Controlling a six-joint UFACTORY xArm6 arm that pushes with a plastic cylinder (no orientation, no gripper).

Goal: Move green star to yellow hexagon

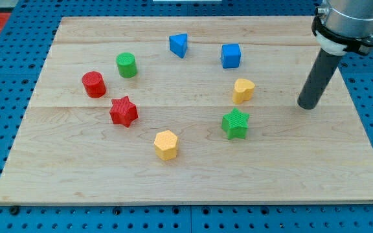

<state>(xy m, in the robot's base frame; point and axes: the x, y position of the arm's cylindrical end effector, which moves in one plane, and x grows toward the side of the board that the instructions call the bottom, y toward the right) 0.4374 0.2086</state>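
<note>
The green star [236,123] lies right of the board's middle. The yellow hexagon [166,145] lies below and to the left of it, about a hundred pixels away, near the board's lower middle. My tip [309,106] rests on the board to the right of the green star and a little above it, with a clear gap between them. It touches no block.
A yellow heart-shaped block [243,90] sits just above the green star. A blue cube [231,55] and a blue triangle [179,44] lie near the top. A green cylinder [127,65], a red cylinder [94,85] and a red star [124,111] lie at the left. The wooden board [76,181] sits on a blue perforated table.
</note>
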